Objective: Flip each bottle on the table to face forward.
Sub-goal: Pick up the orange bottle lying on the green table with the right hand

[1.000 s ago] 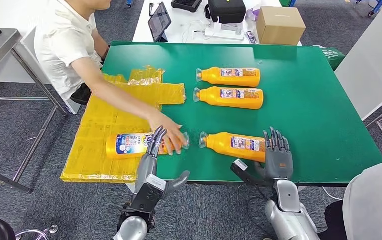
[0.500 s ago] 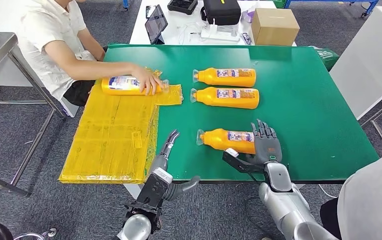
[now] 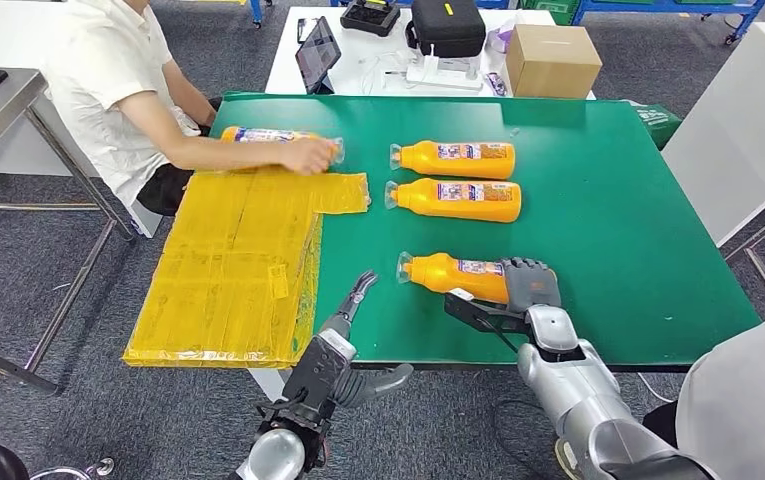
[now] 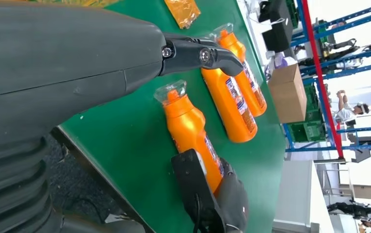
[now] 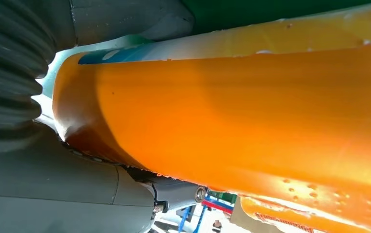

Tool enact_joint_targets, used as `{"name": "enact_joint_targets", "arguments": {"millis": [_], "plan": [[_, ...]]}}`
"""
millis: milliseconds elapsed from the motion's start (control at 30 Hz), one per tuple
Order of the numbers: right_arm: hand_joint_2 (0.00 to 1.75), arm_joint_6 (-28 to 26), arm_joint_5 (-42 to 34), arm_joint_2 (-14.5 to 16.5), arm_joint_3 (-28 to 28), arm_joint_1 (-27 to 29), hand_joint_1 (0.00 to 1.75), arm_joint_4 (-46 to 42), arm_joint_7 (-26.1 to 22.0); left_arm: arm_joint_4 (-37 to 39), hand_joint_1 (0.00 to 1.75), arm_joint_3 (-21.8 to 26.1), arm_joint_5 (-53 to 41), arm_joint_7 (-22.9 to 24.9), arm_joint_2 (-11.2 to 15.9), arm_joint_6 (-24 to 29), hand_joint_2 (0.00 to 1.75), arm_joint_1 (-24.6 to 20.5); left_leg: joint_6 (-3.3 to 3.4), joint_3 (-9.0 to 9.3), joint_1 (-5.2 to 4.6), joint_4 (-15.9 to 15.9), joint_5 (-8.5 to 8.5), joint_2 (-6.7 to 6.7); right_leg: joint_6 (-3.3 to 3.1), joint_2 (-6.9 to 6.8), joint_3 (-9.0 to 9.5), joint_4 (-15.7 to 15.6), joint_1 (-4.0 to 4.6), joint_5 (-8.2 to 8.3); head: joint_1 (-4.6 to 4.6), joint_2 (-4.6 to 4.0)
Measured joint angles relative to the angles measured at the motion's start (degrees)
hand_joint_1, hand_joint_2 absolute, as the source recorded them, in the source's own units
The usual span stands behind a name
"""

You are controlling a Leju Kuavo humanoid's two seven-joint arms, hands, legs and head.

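Green desk (image 3: 608,230) taken as landmark. Near bottle (image 3: 455,277) lying on its side close to the desk's front edge, long axis running left–right across the desk, clear cap toward the left, base toward the right, label strip facing up. Right robot hand (image 3: 526,290) wrapped over the base end of this bottle, fingers curled over its top, thumb on the near side; in the right wrist view orange body pressed close against the palm. Same bottle in the left wrist view (image 4: 189,131), hand clasped at its base.

Left robot hand (image 3: 343,345) just off the desk's front edge, left of the near bottle, holding nothing, fingers extended and apart, thumb out to the side.

Two more bottles mid-desk, side by side and parallel: far one (image 3: 455,158), nearer one (image 3: 455,199), both caps left, labels up.

Fourth bottle (image 3: 276,136) at the desk's left rear edge, lying left–right, under a person's hand (image 3: 308,155). Yellow sheet (image 3: 238,255) overhanging the desk's left side.
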Motion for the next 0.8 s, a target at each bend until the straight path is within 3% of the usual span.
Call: {"name": "enact_joint_targets", "arguments": {"millis": [100,267,433,533,633,800], "plan": [[1.75,-0.03,-3.92,-0.13,0.46,0.25,1.75,-0.45,-4.13,0.0,0.0,0.0,0.48,-0.22,0.0,-0.47,1.75,-0.08,-0.03,0.02,0.01,0.0,-0.07,0.02,0.0,0.02,0.0,-0.01,0.01,-0.01,0.02,0.0],[1.75,0.45,-19.62,-0.13,-0.19,2.78,1.75,-3.98,-18.61,0.0,0.0,0.06,5.12,-3.03,0.0,-0.5,1.75,-0.1,-0.17,0.17,0.07,0.0,-0.22,0.4,-0.13,0.46,0.49,-0.01,0.05,0.12,0.01,0.0],[1.75,0.75,-29.39,0.58,-0.8,6.41,1.75,-8.82,-24.07,0.01,0.0,0.57,10.02,-5.88,-0.03,3.2,1.75,0.1,-0.19,0.14,0.15,-0.02,-0.21,0.37,-0.2,0.46,0.34,-0.01,0.16,0.1,0.02,0.0],[1.75,-0.56,-39.8,2.53,-1.26,11.06,1.75,-15.09,-27.5,0.21,0.0,2.12,21.18,-7.23,-0.13,6.38,1.75,1.01,-0.23,-0.04,0.18,-0.02,-0.13,0.36,-0.21,0.45,0.39,0.02,0.19,0.14,-0.01,0.0],[1.75,-3.71,-46.27,4.59,-0.99,16.18,1.75,-22.48,-28.05,0.66,0.0,4.05,33.26,-7.79,0.07,7.07,1.75,2.95,-0.24,-0.44,0.19,-0.02,-0.05,0.27,-0.2,0.4,0.06,0.07,0.19,0.14,-0.02,0.0],[1.75,-6.5,-49.89,6.17,1.34,20.94,1.75,-30.2,-28.0,-0.27,0.0,5.39,41.25,-7.83,0.89,6.23,1.75,5.09,-0.21,-1.15,0.18,-0.01,0.07,0.04,-0.2,0.11,-0.52,0.09,0.16,0.14,-0.01,0.0]]}}
